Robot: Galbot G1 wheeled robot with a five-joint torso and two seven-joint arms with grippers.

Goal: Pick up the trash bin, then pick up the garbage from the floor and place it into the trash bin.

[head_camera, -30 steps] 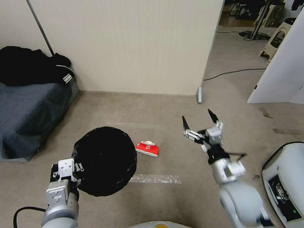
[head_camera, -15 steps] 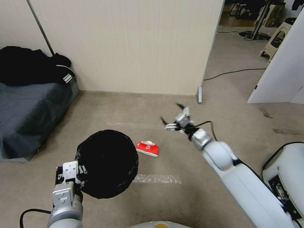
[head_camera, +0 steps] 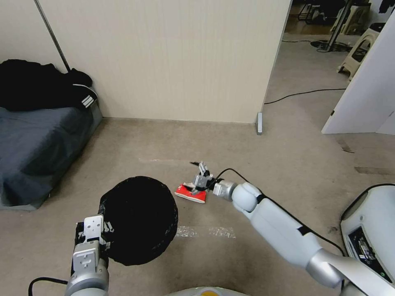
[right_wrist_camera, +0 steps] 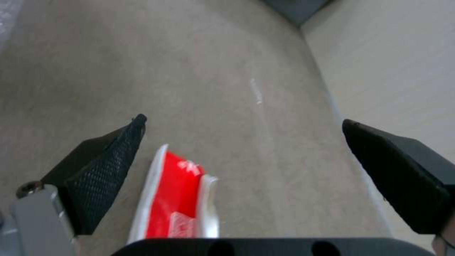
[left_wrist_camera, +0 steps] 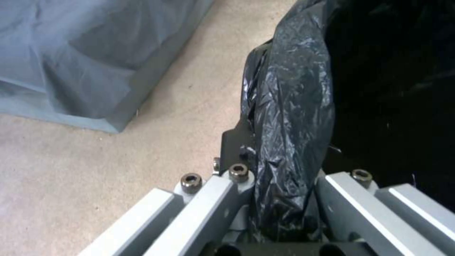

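The trash bin (head_camera: pixel 138 220), its black bag folded over the rim, hangs at the lower left of the head view. My left gripper (head_camera: pixel 106 227) is shut on its near rim. In the left wrist view the crinkly bag (left_wrist_camera: pixel 289 117) is pinched between the metal fingers (left_wrist_camera: pixel 208 199). One piece of garbage, a red-white packet (head_camera: pixel 190 193), lies on the floor just right of the bin. My right gripper (head_camera: pixel 192 176) is stretched out low over it and stands open. In the right wrist view the packet (right_wrist_camera: pixel 173 199) lies between the two black fingertips (right_wrist_camera: pixel 116 149), nearer one of them.
A bed with a grey-blue cover (head_camera: pixel 37 152) and black clothes (head_camera: pixel 41 84) stands at the left. A beige wall panel (head_camera: pixel 164 61) closes the back. A white machine (head_camera: pixel 370 234) sits at the right. A tape strip (head_camera: pixel 203 232) marks the floor.
My right arm has reached forward, down and leftward until its open gripper is over the red-white packet. The left arm with the bin has sunk slightly.
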